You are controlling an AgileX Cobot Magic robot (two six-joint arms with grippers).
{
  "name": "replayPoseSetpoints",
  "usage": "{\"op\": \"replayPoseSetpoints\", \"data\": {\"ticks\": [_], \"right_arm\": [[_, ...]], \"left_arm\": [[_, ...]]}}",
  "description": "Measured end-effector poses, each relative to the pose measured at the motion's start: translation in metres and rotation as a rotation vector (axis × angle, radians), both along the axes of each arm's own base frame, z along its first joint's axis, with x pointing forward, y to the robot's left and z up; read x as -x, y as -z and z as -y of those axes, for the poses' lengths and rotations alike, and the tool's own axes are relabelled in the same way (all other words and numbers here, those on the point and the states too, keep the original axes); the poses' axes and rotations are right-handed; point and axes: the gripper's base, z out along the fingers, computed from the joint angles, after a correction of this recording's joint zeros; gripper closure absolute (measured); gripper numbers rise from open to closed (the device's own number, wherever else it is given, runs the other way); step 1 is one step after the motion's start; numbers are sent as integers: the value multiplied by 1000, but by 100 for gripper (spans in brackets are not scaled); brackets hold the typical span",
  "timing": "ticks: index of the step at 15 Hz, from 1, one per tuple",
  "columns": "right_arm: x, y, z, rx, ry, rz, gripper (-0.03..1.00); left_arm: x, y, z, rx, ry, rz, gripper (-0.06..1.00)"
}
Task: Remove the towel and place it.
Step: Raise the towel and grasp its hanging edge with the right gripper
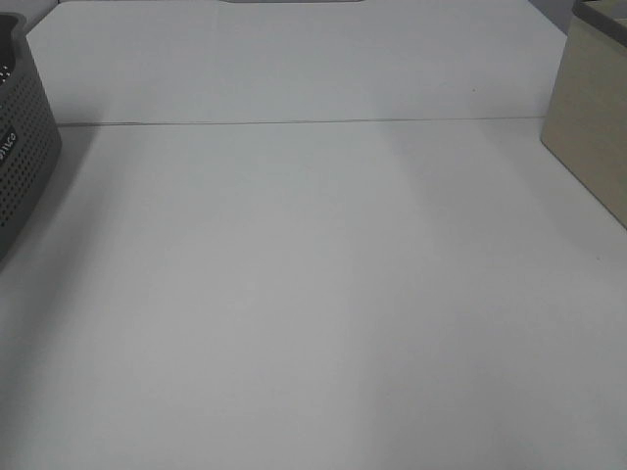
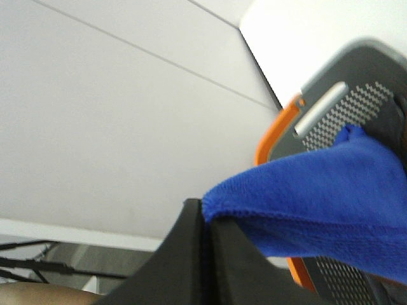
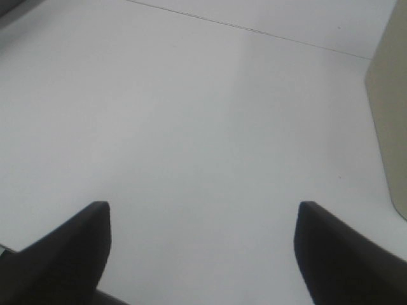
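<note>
The towel [image 2: 324, 197] is a royal-blue plush cloth, seen only in the left wrist view. My left gripper [image 2: 202, 213] is shut on its stitched edge, and the cloth trails from the black fingers toward a grey perforated basket [image 2: 343, 108] with an orange rim. My right gripper [image 3: 202, 219] is open, its two black fingers [image 3: 76, 248] spread wide over bare white table with nothing between them. Neither gripper nor the towel shows in the exterior high view.
A dark grey perforated basket [image 1: 22, 147] stands at the table's left edge. A beige box [image 1: 591, 127] stands at the back right, also seen as the beige box [image 3: 389, 108]. A seam line [image 1: 294, 123] crosses the white table.
</note>
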Motion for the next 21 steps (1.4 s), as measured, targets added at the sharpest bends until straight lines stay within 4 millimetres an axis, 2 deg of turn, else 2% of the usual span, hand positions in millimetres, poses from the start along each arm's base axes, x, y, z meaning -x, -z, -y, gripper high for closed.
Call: {"op": "replayPoseSetpoints", "data": {"ticks": [2,7,8,9,11,14,16,17,18,21], "right_arm": [[-11,-3,-8,-26,-84,-12,19],[-42,-10,-35,-88,-404,0,20],[-57,-11,-42,-139,-478,10,20],[-60,-11,-43,-146,-492,13,20],[-77,-11,-49,-178,-557,43,20],[-102,-3,-55,-139,-660,116,20],[-129,1,-60,-179,-699,116,20],[-156,-3,-67,-273,-746,100,20],[-163,-4,-68,-294,-760,97,20],[-205,-7,-76,-366,-835,83,20]], "left_arm": [[1,-12,16,-14,66,104,94],[0,-38,105,-9,424,382,94],[0,-35,138,14,545,389,94],[-2,-32,144,17,563,379,94],[-10,-19,167,-8,633,311,94],[-12,-3,196,-70,724,223,94],[-6,3,219,-99,804,196,94],[-2,7,234,-113,852,184,94],[0,10,242,-118,880,178,94],[8,17,267,-119,961,160,94]]}}
